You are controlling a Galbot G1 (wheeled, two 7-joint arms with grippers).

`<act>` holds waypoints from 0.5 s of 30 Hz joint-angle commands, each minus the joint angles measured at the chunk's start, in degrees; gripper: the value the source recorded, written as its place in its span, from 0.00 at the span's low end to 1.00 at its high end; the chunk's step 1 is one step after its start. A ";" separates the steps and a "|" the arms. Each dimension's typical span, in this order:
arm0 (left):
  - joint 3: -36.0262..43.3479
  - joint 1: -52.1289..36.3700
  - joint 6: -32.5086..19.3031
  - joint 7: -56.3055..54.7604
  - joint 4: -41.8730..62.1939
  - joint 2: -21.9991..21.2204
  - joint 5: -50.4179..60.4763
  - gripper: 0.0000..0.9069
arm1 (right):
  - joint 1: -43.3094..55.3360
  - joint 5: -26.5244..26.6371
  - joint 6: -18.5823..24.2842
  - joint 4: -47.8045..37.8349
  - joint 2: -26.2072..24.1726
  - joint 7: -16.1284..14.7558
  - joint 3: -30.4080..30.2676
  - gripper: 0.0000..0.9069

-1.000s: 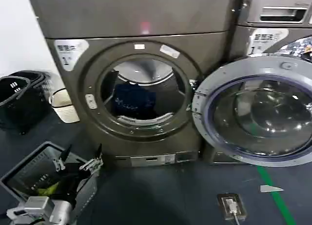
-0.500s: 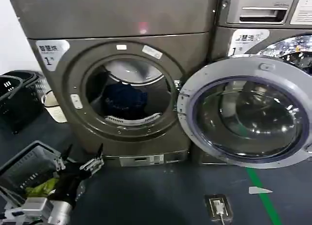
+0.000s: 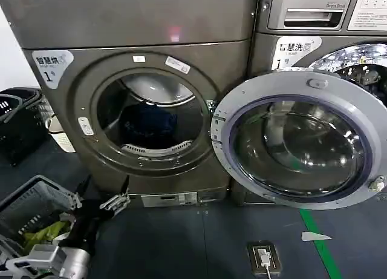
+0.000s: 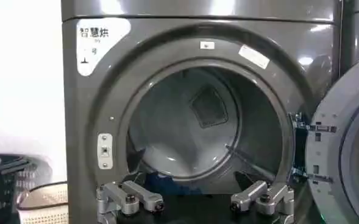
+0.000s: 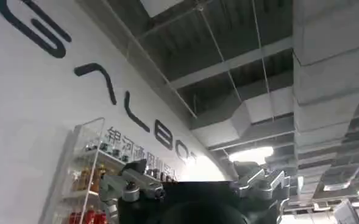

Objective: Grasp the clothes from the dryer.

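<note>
The grey dryer [image 3: 139, 25] stands in front of me with its round door [image 3: 296, 140] swung open to the right. Dark blue clothes [image 3: 148, 128] lie low in the drum, also seen as clothes [image 4: 167, 182] in the left wrist view. My left gripper [image 3: 104, 187] hovers open low in front of the dryer, left of the opening. In the left wrist view the left gripper [image 4: 195, 206] faces the drum with nothing between its fingers. My right gripper [image 5: 197, 189] is open and empty, pointing up at a ceiling and a lettered wall.
A grey basket [image 3: 30, 197] holding a yellow-green cloth [image 3: 45, 233] sits on the floor at lower left. Black baskets [image 3: 18, 121] and a white one [image 3: 60, 137] stand left of the dryer. A second machine [image 3: 320, 19] stands right. A small corded device [image 3: 264, 258] and green tape [image 3: 317, 242] lie on the floor.
The dryer and its open door have slid leftward in the head view. My left gripper stays open at lower left.
</note>
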 commanded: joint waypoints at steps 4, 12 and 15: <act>0.38 -0.44 -0.08 0.27 0.77 0.25 0.01 1.00 | -0.11 1.34 0.53 -0.12 0.05 0.20 0.27 1.00; 0.46 -0.65 0.02 0.38 1.01 0.48 0.18 1.00 | -0.33 2.49 0.28 0.23 0.22 -0.70 0.34 1.00; 0.34 -0.60 -0.30 0.52 1.16 0.62 1.12 1.00 | -0.62 2.60 0.58 0.15 0.27 -0.77 0.65 1.00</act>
